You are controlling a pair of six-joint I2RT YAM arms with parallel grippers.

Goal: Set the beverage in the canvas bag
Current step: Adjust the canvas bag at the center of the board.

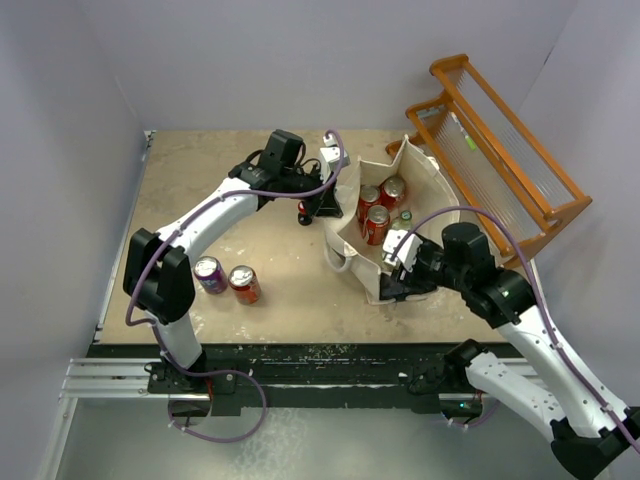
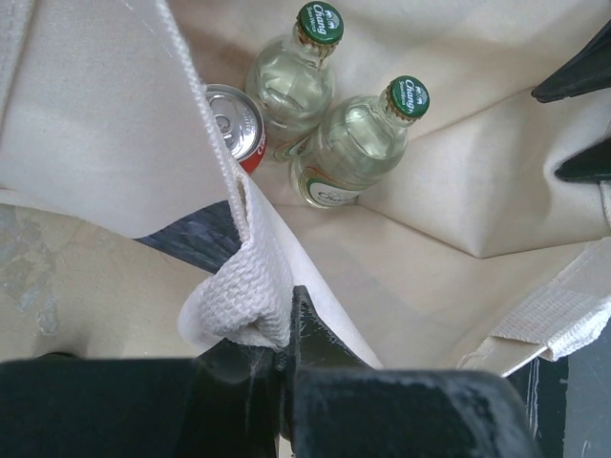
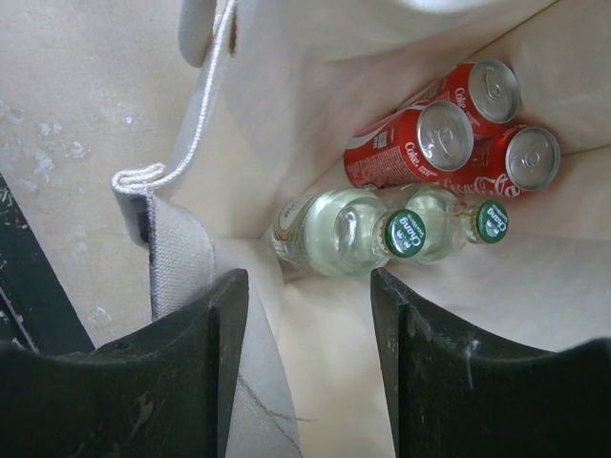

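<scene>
The cream canvas bag (image 1: 428, 180) stands open at the table's middle right. Inside it are three red cola cans (image 3: 410, 143) and two clear green-capped bottles (image 3: 344, 229); the cans also show in the top view (image 1: 378, 222). My left gripper (image 1: 325, 205) is at the bag's far-left rim, shut on the white woven handle webbing (image 2: 243, 305). My right gripper (image 3: 307, 305) is open and empty over the bag's near rim, looking down into the bag (image 3: 315, 363). A purple can (image 1: 210, 274) and a red can (image 1: 244, 284) stand on the table to the left.
An orange wooden rack (image 1: 500, 150) stands at the back right, close behind the bag. The two loose cans stand near the left arm's base. The table's near edge (image 1: 300, 345) runs just in front of the bag.
</scene>
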